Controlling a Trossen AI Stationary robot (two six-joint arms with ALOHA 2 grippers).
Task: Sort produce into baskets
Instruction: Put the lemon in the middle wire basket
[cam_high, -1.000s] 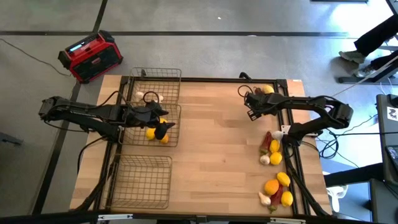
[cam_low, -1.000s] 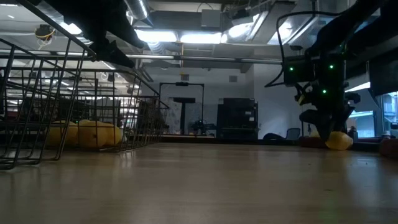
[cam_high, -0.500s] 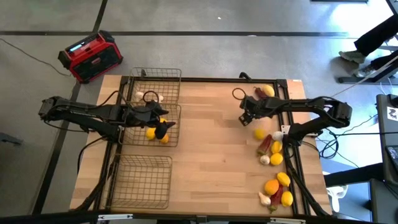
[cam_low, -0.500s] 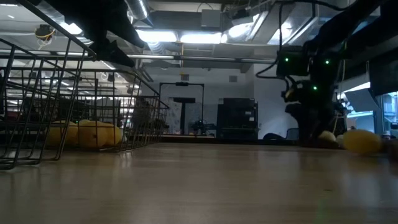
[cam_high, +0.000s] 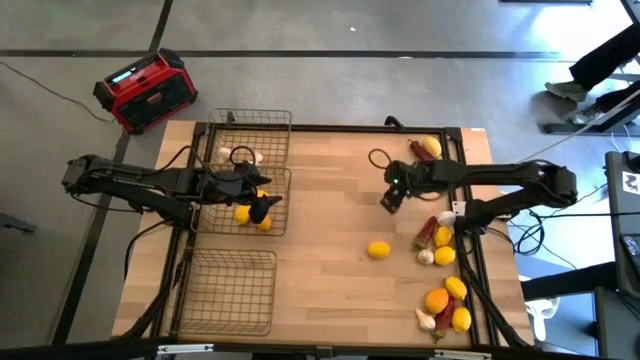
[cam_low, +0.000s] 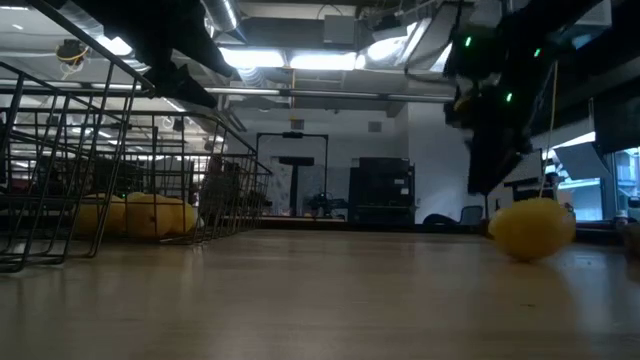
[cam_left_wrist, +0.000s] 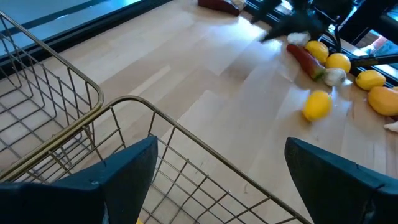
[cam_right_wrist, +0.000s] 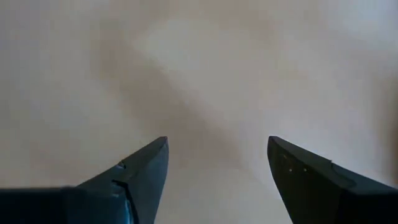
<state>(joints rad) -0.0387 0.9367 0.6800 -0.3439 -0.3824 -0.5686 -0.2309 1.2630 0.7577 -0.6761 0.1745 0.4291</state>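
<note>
Right hand (cam_high: 388, 200) hangs wide and empty over bare counter (cam_high: 330, 170), fingers (cam_right_wrist: 140, 171) spread with nothing between them. A loose lemon (cam_high: 378, 250) rolls alone mid-counter, apart from the pile of lemons, oranges, garlic and chili peppers (cam_high: 440, 270) along the right edge. My worry: it is round and unchecked, so a nudge from a closing finger could send it farther across the counter. Left hand (cam_high: 255, 195) is spread wide above the middle basket (cam_high: 285, 172), which holds lemons (cam_low: 150, 215); nearest basket (cam_high: 230, 290) is bare wire. A red-and-black box (cam_high: 145, 90) sits on the floor.
</note>
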